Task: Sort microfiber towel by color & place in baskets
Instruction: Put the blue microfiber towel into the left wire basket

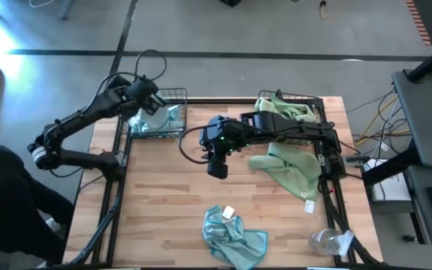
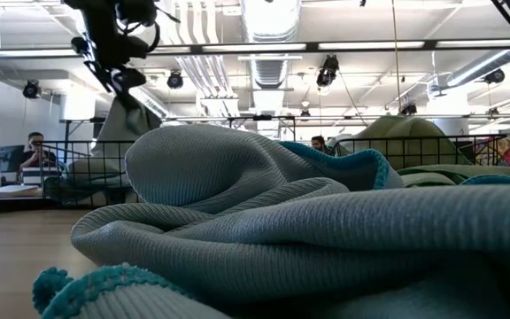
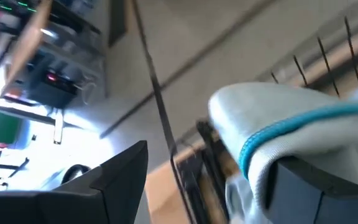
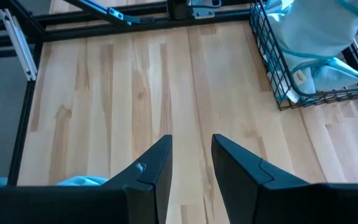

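Observation:
My left gripper (image 1: 147,103) is open over the left black wire basket (image 1: 180,94), which holds light blue towels (image 1: 156,120). One light blue towel (image 3: 278,118) with a teal hem lies against one of its fingers and hangs below it in the low view (image 2: 124,115). My right gripper (image 1: 217,166) hangs open and empty over the table's middle (image 4: 191,149). The right basket (image 1: 317,101) holds pale green towels (image 1: 283,109). One pale green towel (image 1: 287,169) lies on the table in front of it. A light blue towel (image 1: 235,236) lies crumpled near the front edge. My left gripper touches the light blue towel with one finger (image 3: 316,186) only. A folded part with the teal hem (image 3: 260,143) lies over that finger. The other finger (image 3: 104,186) stands apart from it. The towel hangs down toward the basket.
A clear plastic wrapper (image 1: 328,241) lies at the front right corner. Bare wood shows at the front left (image 1: 148,210) and between the baskets. The front blue towel fills the low view (image 2: 282,221). A person (image 2: 32,152) sits in the room behind.

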### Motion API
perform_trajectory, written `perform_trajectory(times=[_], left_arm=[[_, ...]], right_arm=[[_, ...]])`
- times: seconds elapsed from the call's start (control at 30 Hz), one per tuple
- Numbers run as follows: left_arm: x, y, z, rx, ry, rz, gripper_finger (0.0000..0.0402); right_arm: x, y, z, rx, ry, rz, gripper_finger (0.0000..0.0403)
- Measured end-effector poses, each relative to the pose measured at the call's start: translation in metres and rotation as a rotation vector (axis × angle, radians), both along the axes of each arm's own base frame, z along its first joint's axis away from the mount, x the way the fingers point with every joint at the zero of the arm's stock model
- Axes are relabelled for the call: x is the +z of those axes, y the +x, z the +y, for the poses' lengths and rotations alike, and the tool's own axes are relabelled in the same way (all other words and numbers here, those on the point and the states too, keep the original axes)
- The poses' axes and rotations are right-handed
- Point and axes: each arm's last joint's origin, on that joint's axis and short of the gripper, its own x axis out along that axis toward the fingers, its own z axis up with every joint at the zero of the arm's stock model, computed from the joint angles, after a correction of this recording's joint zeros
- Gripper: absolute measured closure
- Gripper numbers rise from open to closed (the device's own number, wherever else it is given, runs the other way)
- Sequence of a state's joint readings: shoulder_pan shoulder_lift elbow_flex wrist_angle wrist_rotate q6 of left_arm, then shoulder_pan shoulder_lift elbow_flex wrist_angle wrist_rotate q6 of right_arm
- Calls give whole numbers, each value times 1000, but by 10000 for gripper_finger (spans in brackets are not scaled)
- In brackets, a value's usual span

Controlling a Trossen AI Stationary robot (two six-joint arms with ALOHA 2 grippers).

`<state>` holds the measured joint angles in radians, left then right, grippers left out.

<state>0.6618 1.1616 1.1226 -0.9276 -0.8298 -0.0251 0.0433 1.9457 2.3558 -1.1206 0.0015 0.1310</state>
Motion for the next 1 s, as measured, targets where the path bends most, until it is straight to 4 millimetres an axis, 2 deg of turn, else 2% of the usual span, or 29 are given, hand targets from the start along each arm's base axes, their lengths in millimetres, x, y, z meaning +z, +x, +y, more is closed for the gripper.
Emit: perform_trajectory(times=[0.17, 0.6, 0.8, 1.0], left_arm=[[2, 4, 1, -37, -146, 60, 141], [-5, 23, 13, -28, -342, 167, 141], [-7, 36, 15, -113, -479, 26, 141], [6, 44, 3, -320, -539, -286, 141]], right_arm=[[0, 0, 0, 9, -9, 7, 294], [-2, -2, 0, 14, -15, 32, 298], [-3, -3, 0, 8, -10, 37, 303], [-4, -5, 0, -6, 2, 67, 301]])
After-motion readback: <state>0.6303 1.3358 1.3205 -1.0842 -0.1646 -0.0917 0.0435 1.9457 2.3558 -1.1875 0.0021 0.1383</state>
